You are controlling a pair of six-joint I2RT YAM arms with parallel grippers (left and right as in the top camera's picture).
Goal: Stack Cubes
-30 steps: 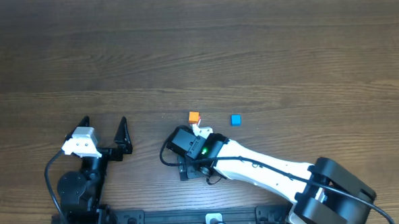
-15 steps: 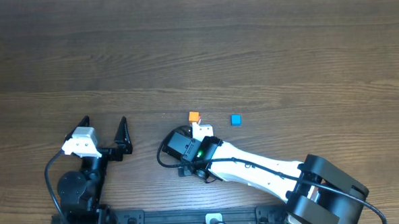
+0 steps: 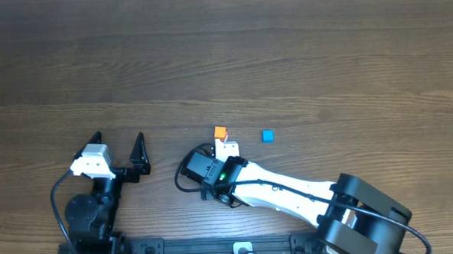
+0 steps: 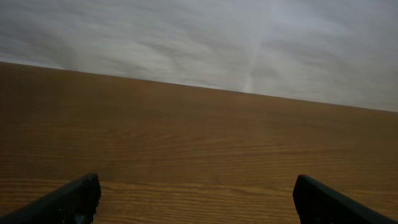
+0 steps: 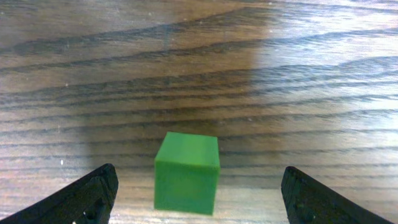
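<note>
A green cube [image 5: 186,172] lies on the wooden table between the wide-apart fingers of my right gripper [image 5: 200,194], which is open and low over it. From above, the right gripper [image 3: 227,148] sits at the table's centre, reached across from the right. A small orange cube [image 3: 221,132] rests just beyond its white mount [image 3: 229,149], and a blue cube [image 3: 267,136] lies a little to the right. My left gripper [image 3: 118,141] stands open at the left with nothing between its dark fingers [image 4: 74,199].
The wooden table [image 3: 223,58] stretches bare across the far half and both sides. A black rail [image 3: 239,249] with the arm bases runs along the near edge. The right arm's white link [image 3: 290,191] lies diagonally across the near right.
The right arm's wrist has shifted slightly left and toward the near edge, with its gripper staying by the orange cube. The left arm and the cubes have not moved.
</note>
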